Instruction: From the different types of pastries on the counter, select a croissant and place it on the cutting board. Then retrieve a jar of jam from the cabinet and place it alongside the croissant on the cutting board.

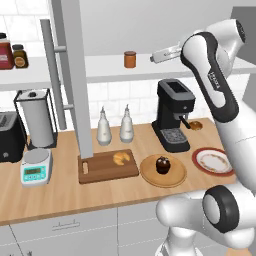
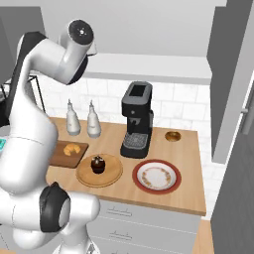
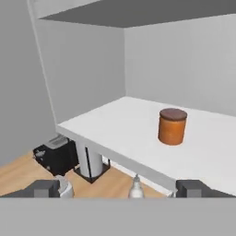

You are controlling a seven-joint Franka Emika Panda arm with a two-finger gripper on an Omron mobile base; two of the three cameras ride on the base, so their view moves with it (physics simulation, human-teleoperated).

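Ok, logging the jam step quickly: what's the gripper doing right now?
Gripper: open, jaws spread wide, holding nothing; the jar of jam stands untouched on the cabinet shelf ahead.

You're getting flat, even, bright rendered light here, with only soft faint shadows under things on the counter [image 1: 60,195]. No glare; all views slightly soft and low-res.

I can read almost nothing here. My own forearm [image 1: 216,80] carries a small line of dark lettering, too blurred to make out. The kitchen scale [image 1: 36,167], left of the cutting board [image 1: 107,166], has a green display whose digits I cannot read either.
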